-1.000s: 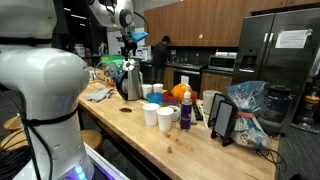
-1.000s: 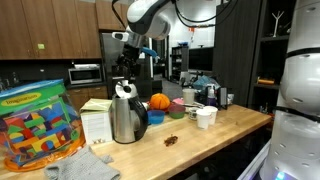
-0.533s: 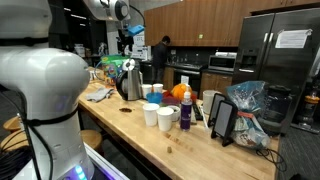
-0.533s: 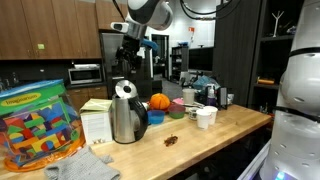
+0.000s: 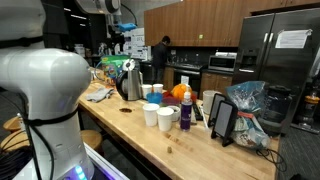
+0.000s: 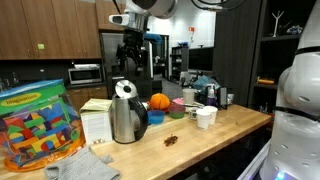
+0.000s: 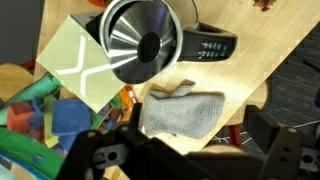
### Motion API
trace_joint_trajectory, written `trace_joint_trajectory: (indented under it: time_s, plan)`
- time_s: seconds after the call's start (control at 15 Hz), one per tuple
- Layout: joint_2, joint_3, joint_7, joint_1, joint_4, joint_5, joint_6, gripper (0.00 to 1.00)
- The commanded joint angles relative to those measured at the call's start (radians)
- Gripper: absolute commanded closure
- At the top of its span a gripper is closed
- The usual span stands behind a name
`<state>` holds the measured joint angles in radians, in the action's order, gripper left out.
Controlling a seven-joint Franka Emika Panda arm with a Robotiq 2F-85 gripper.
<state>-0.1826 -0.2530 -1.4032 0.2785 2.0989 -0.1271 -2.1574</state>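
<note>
High above the wooden counter (image 6: 215,130), I am hanging the gripper (image 6: 128,60) well clear of the steel kettle (image 6: 126,112), which is standing upright on the wood almost straight beneath it in an exterior view. Looking down through the wrist view, I am seeing the kettle's lid near the top of the picture, while the dark fingers (image 7: 110,155) are coming in from the bottom edge. So the kettle is lying ahead of the gap between them rather than centred in it. Its black handle (image 7: 205,47) is running sideways across that view, out to the right of the body, and I am reading that as its long axis. The jaws are standing spread wide with nothing between them, as far as I am able to judge. A grey cloth (image 7: 185,112) is lying flat on the counter just beside the kettle, nearer the fingers than the kettle is.
</note>
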Motion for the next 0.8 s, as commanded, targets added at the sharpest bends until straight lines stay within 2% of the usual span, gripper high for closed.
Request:
trace_joint_trajectory:
  time_s: [0.0,0.27,0.73]
  plan:
    - [-0.076,0.016,-0.034,0.027,0.051,-0.003,0.099,0.00]
    - [-0.125,0.024,-0.081,0.044,0.093,-0.003,0.162,0.00]
    - [-0.210,0.055,-0.149,0.050,0.199,-0.012,0.140,0.00]
